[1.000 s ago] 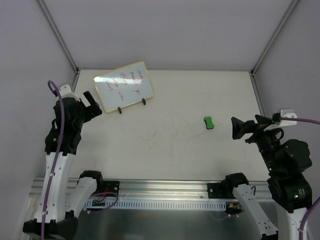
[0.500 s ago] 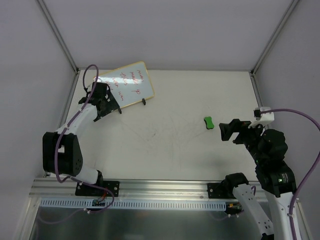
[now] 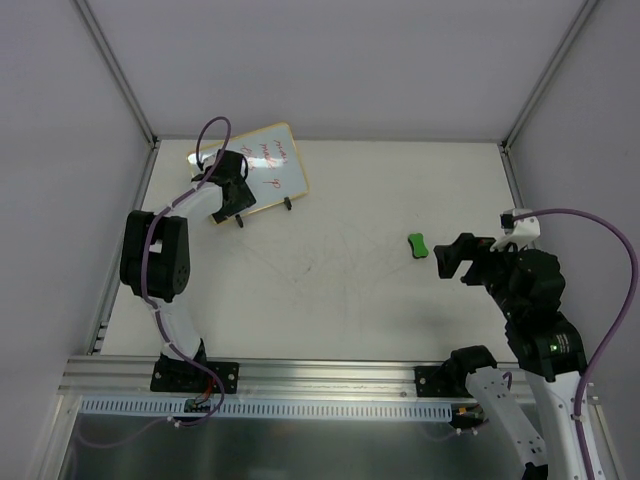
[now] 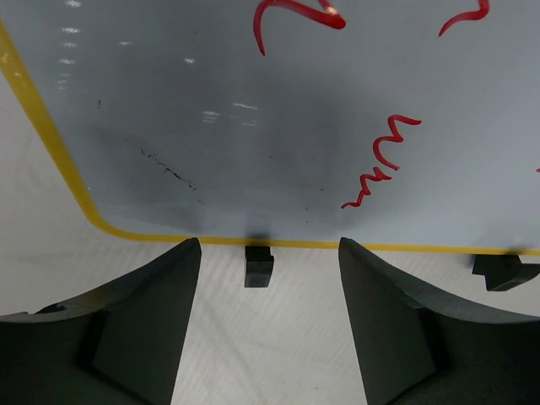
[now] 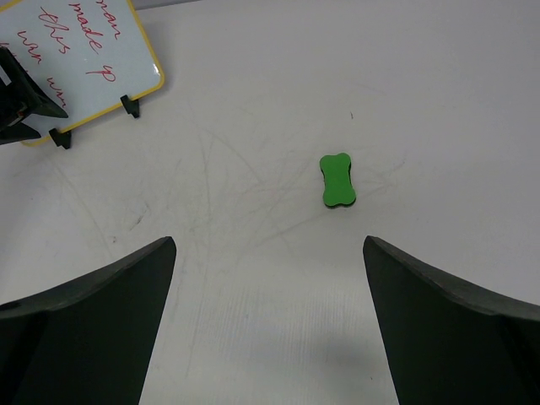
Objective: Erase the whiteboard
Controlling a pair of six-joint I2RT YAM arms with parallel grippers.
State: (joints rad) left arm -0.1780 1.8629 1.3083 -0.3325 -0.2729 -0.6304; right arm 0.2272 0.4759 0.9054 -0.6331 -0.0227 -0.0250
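The whiteboard [image 3: 272, 165] stands tilted at the back left on two black feet, with red handwriting on it and a yellow frame. My left gripper [image 3: 233, 190] is at its lower left edge. In the left wrist view the left gripper [image 4: 269, 245] is open, and one black foot [image 4: 259, 266] and the yellow bottom frame lie just ahead of the fingertips, with nothing between them. A green bone-shaped eraser [image 3: 417, 245] lies on the table right of centre. My right gripper [image 3: 446, 258] is open just right of it. In the right wrist view the eraser [image 5: 337, 180] lies ahead of the right gripper [image 5: 268, 245].
Grey walls with metal corner posts close the table at the back and sides. The white tabletop [image 3: 330, 290] has faint scuff marks. An aluminium rail [image 3: 320, 375] runs along the near edge, where both arm bases are bolted.
The left arm has reached forward from the left side to the whiteboard's lower left edge, and its jaws have narrowed. The right gripper has moved left, closer to the eraser.
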